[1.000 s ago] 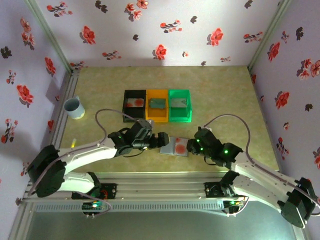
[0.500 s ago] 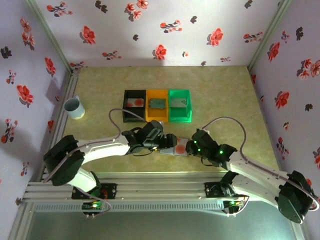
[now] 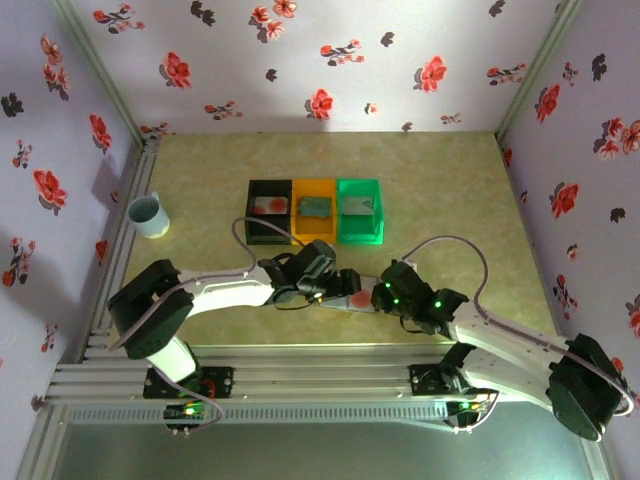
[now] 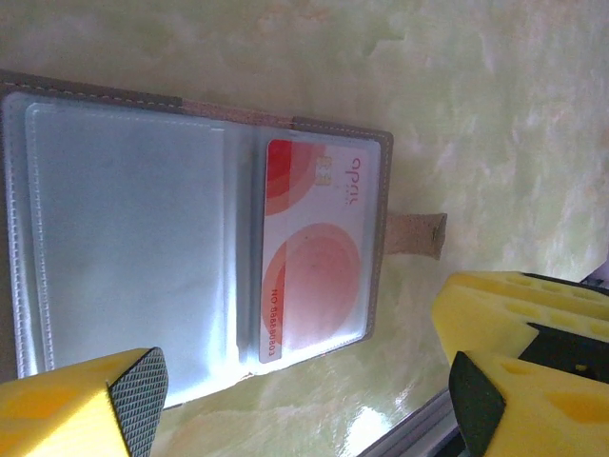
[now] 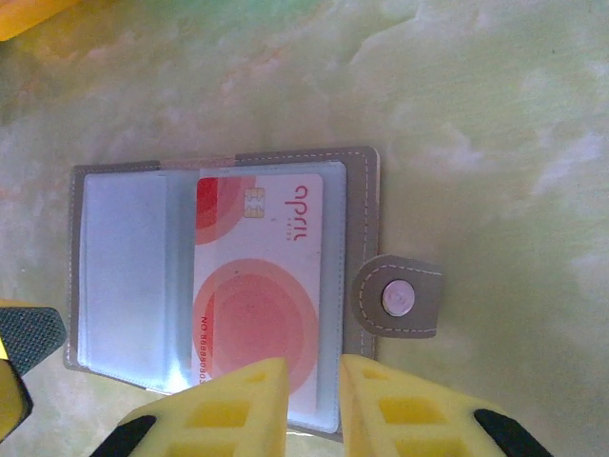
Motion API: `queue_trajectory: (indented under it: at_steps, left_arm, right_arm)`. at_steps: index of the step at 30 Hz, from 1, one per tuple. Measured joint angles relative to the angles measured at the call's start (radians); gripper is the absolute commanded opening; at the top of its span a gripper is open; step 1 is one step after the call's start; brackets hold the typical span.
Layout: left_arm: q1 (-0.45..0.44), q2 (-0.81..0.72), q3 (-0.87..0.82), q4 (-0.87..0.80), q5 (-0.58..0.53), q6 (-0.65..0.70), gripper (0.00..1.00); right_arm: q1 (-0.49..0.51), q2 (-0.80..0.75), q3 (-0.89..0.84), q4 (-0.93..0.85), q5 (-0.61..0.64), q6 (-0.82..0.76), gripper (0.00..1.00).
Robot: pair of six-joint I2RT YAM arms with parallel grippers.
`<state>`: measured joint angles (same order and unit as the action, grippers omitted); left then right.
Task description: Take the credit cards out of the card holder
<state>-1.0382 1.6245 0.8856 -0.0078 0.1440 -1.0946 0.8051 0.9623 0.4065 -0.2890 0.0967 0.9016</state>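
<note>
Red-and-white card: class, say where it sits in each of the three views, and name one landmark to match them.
Top external: red-and-white card, lower centre, nearer than the orange bin.
Left wrist: centre, in the card holder's right half.
Right wrist: centre-left, right half too.
Shared landmark: the holder's closure tab, right of the card in both wrist views.

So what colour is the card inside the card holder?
The credit card is white with red-orange circles. The right wrist view shows it best.
</note>
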Motion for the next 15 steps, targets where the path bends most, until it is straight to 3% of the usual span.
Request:
queue_trajectory:
  at_steps: [15]
  left_arm:
    - [-0.001,0.056,0.037,0.01,0.011,0.0,0.73]
  right_arm:
    - [-0.002,0.051,-0.01,0.051,-0.019,0.0,0.14]
